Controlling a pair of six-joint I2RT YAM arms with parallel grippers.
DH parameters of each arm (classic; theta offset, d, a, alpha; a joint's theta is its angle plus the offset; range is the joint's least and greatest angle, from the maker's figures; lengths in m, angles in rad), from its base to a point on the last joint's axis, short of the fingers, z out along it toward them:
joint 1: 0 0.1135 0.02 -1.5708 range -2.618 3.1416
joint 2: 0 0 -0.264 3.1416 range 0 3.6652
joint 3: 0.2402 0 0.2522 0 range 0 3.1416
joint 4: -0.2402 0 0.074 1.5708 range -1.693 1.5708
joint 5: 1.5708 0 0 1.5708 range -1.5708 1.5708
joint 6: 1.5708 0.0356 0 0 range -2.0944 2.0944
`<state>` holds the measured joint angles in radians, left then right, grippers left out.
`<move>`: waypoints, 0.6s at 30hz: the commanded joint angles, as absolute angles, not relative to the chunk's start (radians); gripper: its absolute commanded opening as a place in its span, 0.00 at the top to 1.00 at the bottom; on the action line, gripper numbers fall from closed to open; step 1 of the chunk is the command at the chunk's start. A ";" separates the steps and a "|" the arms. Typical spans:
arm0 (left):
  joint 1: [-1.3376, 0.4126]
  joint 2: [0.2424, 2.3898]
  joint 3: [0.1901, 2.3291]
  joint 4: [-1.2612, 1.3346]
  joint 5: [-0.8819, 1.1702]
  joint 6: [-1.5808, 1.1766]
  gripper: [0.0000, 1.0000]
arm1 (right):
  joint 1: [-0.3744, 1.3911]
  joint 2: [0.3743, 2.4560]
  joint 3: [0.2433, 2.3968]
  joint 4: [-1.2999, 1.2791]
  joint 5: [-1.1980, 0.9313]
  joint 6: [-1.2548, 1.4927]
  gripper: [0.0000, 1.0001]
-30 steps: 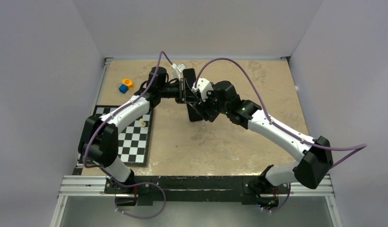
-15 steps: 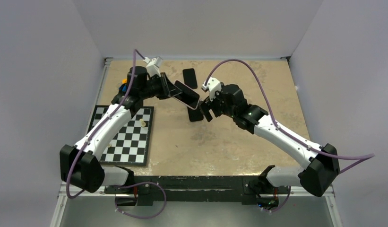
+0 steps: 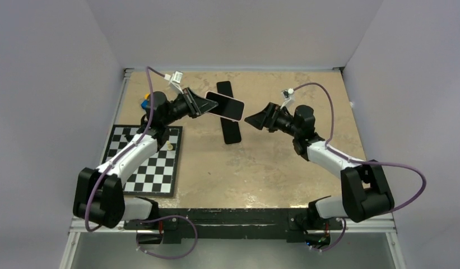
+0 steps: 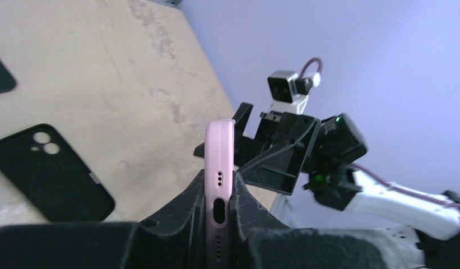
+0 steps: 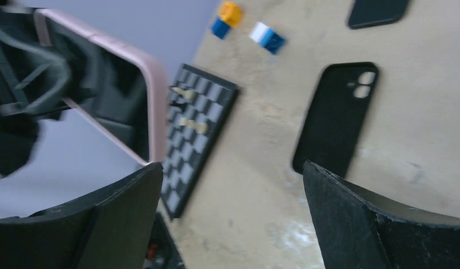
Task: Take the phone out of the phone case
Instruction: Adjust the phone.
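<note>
Raised over case (image 3: 232,133): phone (image 3: 226,106) clamped in left gripper (image 3: 207,104).
Wide-open, empty right gripper (image 3: 251,119) is held level just right of case, pointed at phone.

Pale lavender walls (image 3: 48,84) on 3 sides, tan mottled tabletop (image 3: 261,174), prob. stone-look.

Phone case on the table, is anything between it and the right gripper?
Nothing visible does. In the right wrist view the phone case lies in plain sight beyond the tip of the right-hand finger of the open right gripper; the pink phone, clamped in the left gripper, hangs off to the side.
</note>
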<state>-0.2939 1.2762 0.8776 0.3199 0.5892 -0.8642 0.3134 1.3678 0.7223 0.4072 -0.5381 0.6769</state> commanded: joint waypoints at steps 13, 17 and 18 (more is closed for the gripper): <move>-0.252 1.424 0.696 1.270 0.584 -1.410 1.00 | 0.485 1.607 0.595 1.700 -0.384 1.325 0.17; -0.252 1.443 0.685 1.280 0.574 -1.434 1.00 | 0.509 1.635 0.642 1.715 -0.325 1.296 0.20; -0.244 1.446 0.680 1.295 0.569 -1.440 1.00 | 0.509 1.640 0.652 1.713 -0.323 1.294 0.21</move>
<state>-0.2554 1.4506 0.6861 1.1145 0.6125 -1.3876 0.5041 1.6333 0.5846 1.4719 -0.4267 1.3090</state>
